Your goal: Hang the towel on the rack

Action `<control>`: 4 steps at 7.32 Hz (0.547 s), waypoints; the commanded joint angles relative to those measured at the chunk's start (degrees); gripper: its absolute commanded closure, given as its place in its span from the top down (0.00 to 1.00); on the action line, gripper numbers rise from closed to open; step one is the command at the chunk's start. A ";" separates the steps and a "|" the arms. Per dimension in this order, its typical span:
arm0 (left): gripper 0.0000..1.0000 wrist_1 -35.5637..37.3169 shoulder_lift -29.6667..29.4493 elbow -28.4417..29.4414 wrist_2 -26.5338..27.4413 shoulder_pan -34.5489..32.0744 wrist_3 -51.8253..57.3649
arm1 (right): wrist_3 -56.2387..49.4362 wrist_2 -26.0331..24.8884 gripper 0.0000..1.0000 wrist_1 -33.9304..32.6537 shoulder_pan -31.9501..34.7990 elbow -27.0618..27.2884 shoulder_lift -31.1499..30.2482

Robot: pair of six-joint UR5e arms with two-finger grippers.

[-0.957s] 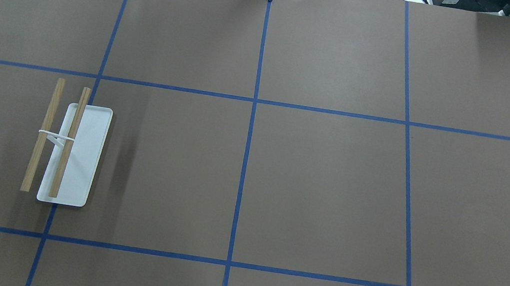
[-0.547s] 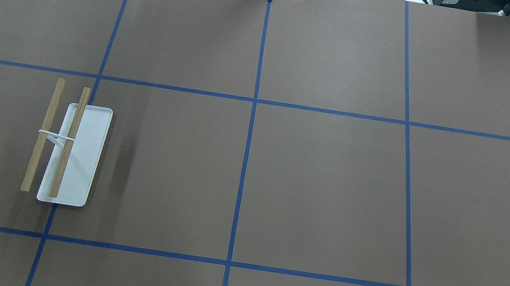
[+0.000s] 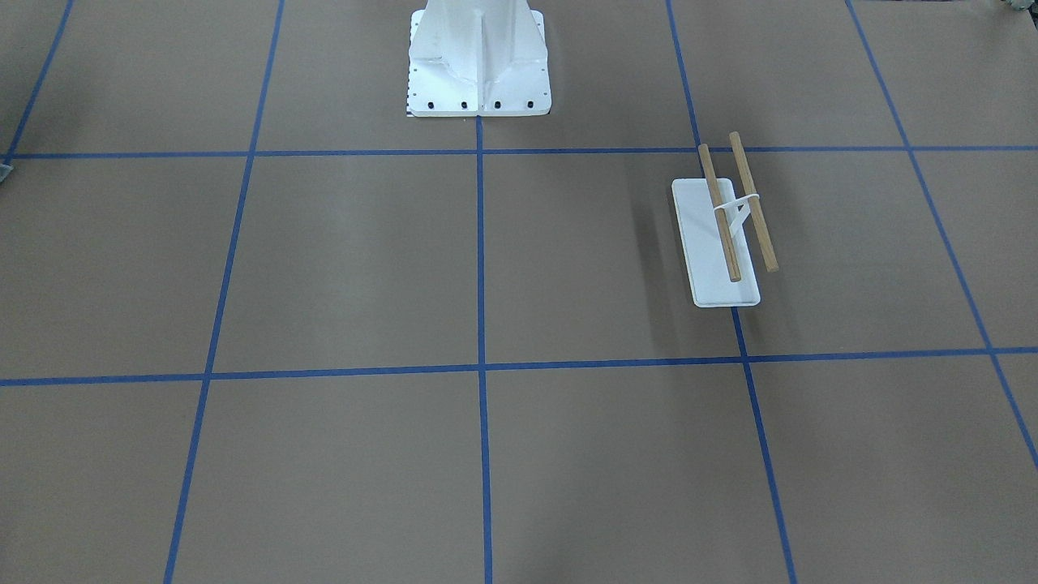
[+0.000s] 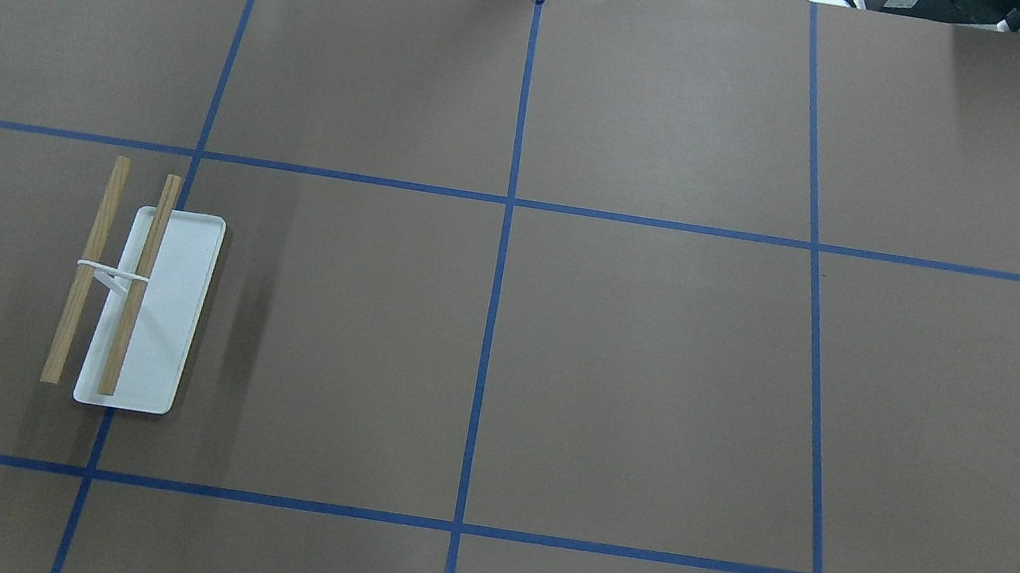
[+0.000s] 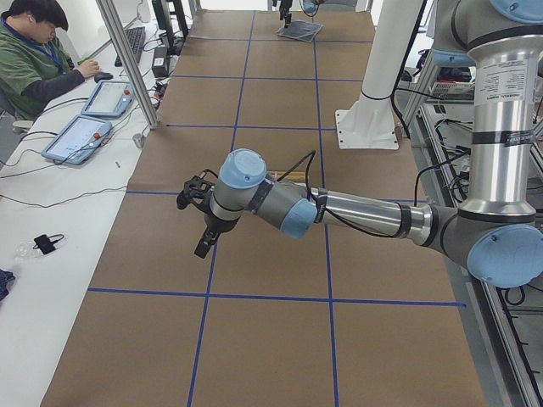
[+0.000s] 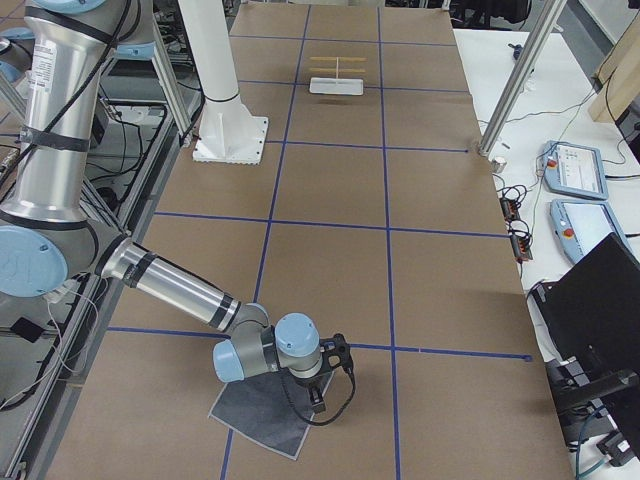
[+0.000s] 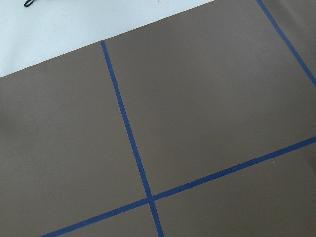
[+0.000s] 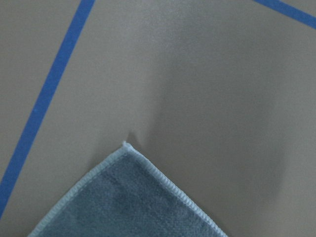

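Note:
The rack (image 4: 132, 301) stands on the robot's left side of the table: a white base, a thin upright and two bare wooden rods. It also shows in the front view (image 3: 724, 235) and far off in the right view (image 6: 338, 75). The towel (image 6: 262, 412) lies flat, dark grey side up, at the table's right end. Its pale-stitched corner fills the bottom of the right wrist view (image 8: 133, 202). My right gripper (image 6: 317, 398) hangs low over the towel's edge. My left gripper (image 5: 203, 244) hovers above the table well away from the rack. I cannot tell whether either is open or shut.
The white robot pedestal (image 3: 478, 65) stands at the table's robot side. An operator (image 5: 34, 51) sits at a side bench with teach pendants (image 5: 76, 136). Metal frame posts (image 6: 512, 85) stand at the table's far edge. Blue tape lines grid the brown table cover.

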 commanded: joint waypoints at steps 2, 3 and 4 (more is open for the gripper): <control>0.98 -0.03 0.18 0.10 0.01 0.00 0.00 | -2.05 -2.09 0.72 -0.17 -1.08 -0.82 0.28; 0.98 -0.03 0.26 0.10 0.01 0.00 0.00 | -2.05 -2.10 0.73 -0.09 -1.08 -1.34 0.28; 0.98 -0.03 0.26 0.10 0.01 0.00 -0.09 | -1.96 -2.10 0.73 -0.09 -1.08 -1.44 0.28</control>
